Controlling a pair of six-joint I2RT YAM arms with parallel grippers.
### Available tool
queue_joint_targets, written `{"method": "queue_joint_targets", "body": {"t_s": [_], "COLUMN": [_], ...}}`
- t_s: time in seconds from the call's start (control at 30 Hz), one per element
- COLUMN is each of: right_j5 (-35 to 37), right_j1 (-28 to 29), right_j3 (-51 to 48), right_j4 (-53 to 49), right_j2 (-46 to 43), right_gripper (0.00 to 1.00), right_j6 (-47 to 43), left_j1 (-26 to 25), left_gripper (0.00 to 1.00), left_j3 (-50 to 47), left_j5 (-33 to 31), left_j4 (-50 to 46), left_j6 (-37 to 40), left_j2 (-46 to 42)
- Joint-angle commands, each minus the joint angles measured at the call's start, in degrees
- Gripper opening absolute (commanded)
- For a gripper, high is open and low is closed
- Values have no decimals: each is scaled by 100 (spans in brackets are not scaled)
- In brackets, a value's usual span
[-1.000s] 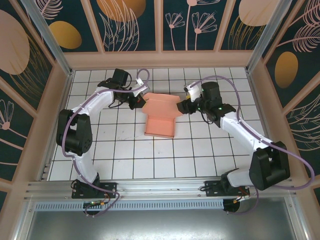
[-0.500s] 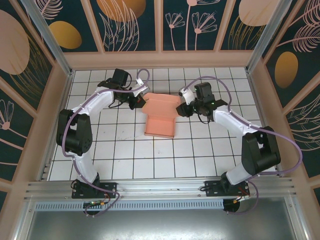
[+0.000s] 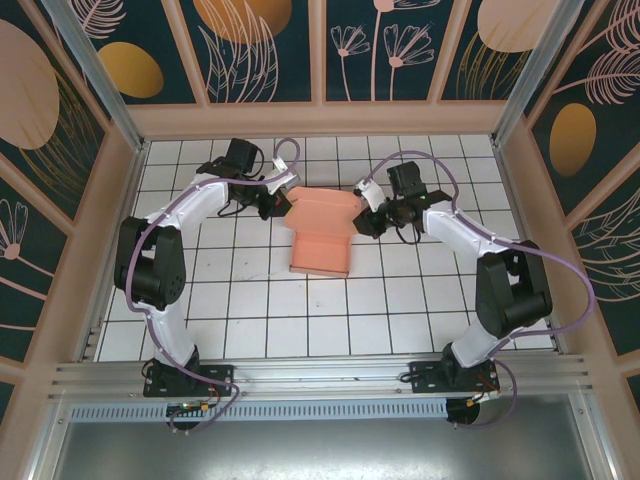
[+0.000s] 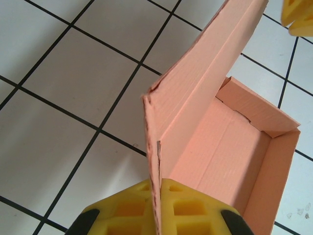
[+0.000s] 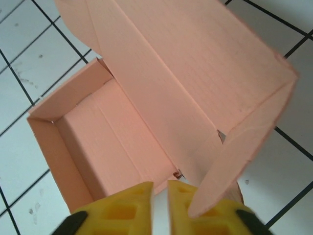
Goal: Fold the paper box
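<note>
**Paper box** (image 3: 322, 240) near the middle of the tiled worktop (image 3: 250, 300), between the two arms. It forms a shallow tray with its walls raised, and its lid panel (image 5: 195, 63) stands open along the far side.

**Left claw** (image 4: 159, 191) is clenched on the lid panel's edge at the box's left end, with cardboard pinched between the yellow fingers.

**Right claw** (image 5: 160, 191) sits at the box's right end, its fingers almost together beside a rounded flap (image 5: 244, 161). Whether cardboard lies between them cannot be told.

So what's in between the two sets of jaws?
The pink box, with its lid up. The top view shows it filling that stretch, and the left jaws pinch its edge.
</note>
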Motion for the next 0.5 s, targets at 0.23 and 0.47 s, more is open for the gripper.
{"method": "queue_joint_targets", "body": {"t_s": [0.23, 0.47], "right_j5": [-171, -585], "right_j1": [-355, -359], "right_j3": [242, 627], "right_j4": [-21, -259], "right_j2": [-21, 363], "right_gripper": [46, 46], "right_j6": [42, -74], "left_j1": [-26, -27], "left_gripper": [0, 0], "left_j3": [133, 164], "left_j5": [106, 132], "left_j4": [-130, -178], "left_j6": [131, 174], "left_j2": [22, 30]}}
